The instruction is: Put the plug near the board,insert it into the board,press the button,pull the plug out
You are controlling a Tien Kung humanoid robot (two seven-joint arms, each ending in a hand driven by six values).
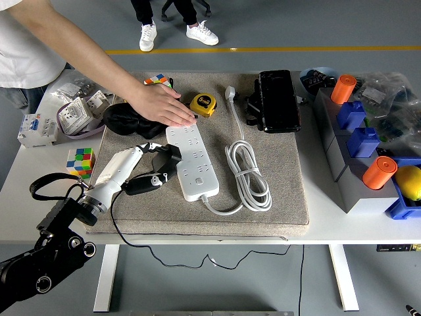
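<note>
Just left of the white power strip (191, 160), whose long axis runs up-frame, the left hand (150, 172) grips the black plug (164, 158).

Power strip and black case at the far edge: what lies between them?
Head view: the white cord coiled between power strip and black case, its plug near the tape measure.
</note>
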